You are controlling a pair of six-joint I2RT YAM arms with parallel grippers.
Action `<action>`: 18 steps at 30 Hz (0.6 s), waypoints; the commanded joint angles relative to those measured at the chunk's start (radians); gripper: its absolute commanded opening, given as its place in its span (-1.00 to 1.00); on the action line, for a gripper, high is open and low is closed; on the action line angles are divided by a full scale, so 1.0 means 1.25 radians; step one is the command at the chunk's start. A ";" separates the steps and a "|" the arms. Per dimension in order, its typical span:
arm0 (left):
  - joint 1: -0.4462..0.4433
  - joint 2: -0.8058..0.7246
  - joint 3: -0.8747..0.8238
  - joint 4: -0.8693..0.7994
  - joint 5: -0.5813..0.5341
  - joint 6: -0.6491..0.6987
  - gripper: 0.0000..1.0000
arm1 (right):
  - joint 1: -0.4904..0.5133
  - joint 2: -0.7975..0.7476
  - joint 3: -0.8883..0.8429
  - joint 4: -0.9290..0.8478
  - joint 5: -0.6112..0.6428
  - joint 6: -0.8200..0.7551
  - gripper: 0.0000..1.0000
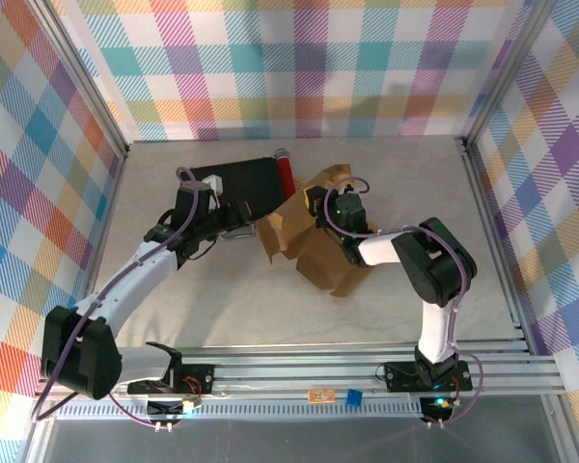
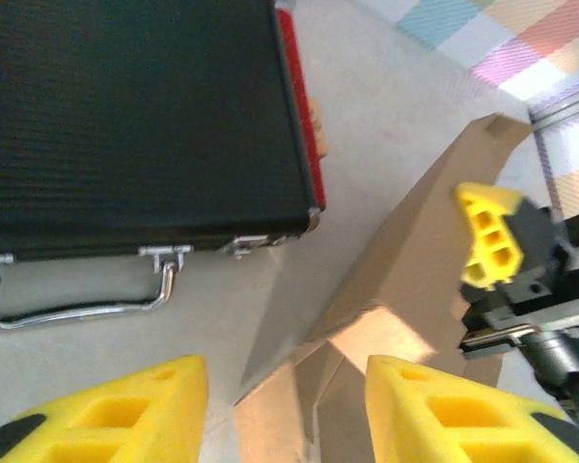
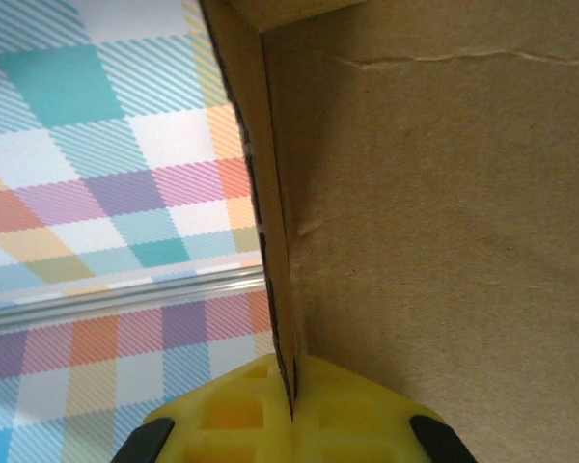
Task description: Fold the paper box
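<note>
At the left, the left gripper (image 2: 285,374) is held with its yellow foam fingers (image 2: 106,410) spread. A corner of cardboard rises between them but is not pinched, so this pincer is judged open and holds nothing. Just beyond it, a black rectangular case with a metal handle (image 2: 135,116) is laid flat on the beige table (image 1: 415,193). A small red cylinder (image 2: 304,106) is seen along the case's far right edge.

To the right of the case, near the middle of the table, the plain brown corrugated cardboard paper box (image 1: 309,246) is found. It is tipped up at an angle, with one panel raised and other flaps splayed below and to the right. At its right side, the right gripper (image 3: 291,391) is closed on a thin upright edge of a cardboard wall, which is clamped between its yellow pads.

The task is judged to be only partly done. Some creases have been started and one wall is lifted. No closed shallow box has been formed, the flaps are not tucked, and the lid is not folded over.
</note>
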 commanded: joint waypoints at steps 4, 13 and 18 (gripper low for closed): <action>0.015 0.074 -0.019 0.019 0.167 0.205 -0.36 | -0.015 -0.011 -0.012 0.074 -0.068 -0.005 -1.00; -0.003 0.155 -0.079 0.139 0.277 0.323 -0.31 | -0.021 -0.018 0.023 0.015 -0.076 0.003 -1.00; -0.022 0.145 -0.095 0.149 0.300 0.345 -0.26 | -0.022 -0.017 0.046 -0.014 -0.080 0.004 -1.00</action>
